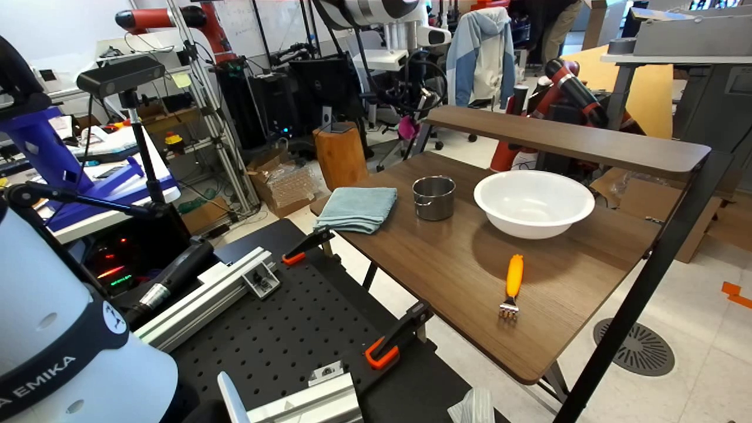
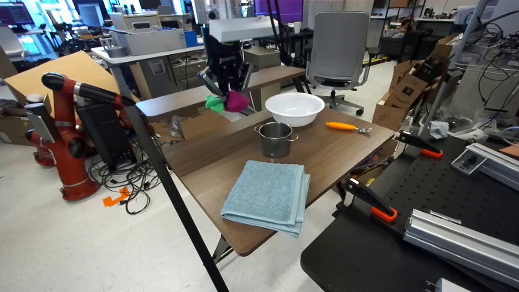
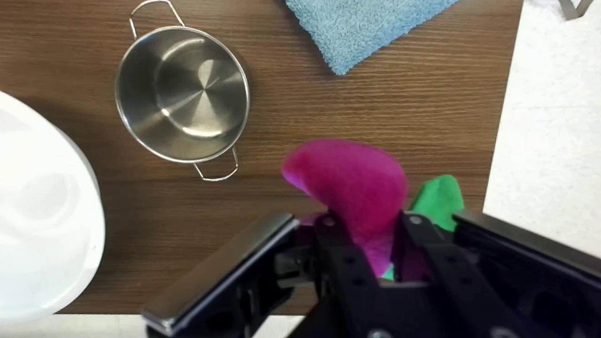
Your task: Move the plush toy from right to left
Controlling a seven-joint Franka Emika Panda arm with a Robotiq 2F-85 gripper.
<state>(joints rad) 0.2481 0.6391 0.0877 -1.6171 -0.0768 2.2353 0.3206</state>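
1. Right up against the wrist camera, find the gripper (image 3: pixel 368 225), dark and partly blurred, with fingers (image 3: pixel 350 263) pinching the plush toy (image 3: pixel 352 183) from both sides.
2. Notice the toy's soft magenta body bulging out ahead of the fingertips, plus a green part (image 3: pixel 439 199) poking past one finger.
3. Spot the toy in both exterior views, up in the air, off the wooden table (image 1: pixel 423 258); looking down from the wrist, see bare wood around it.
4. See the steel pot (image 3: pixel 183 94) standing upright between the pale blue towel (image 2: pixel 263 194) and the white bowl (image 1: pixel 531 226), apart from both.
5. Note the towel lying folded at a corner of the table, lapping past the edge.
6. Near the bowl, pick out the orange-handled utensil (image 1: pixel 514 276), lying with handle toward the bowl and metal prongs (image 1: pixel 509 310) pointing away, toward the black perforated bench (image 1: pixel 305 335).
7. Above one side of the table, see the raised shelf (image 1: pixel 564 135); at the bench's edge, two clamps (image 1: pixel 410 320) with orange tips.
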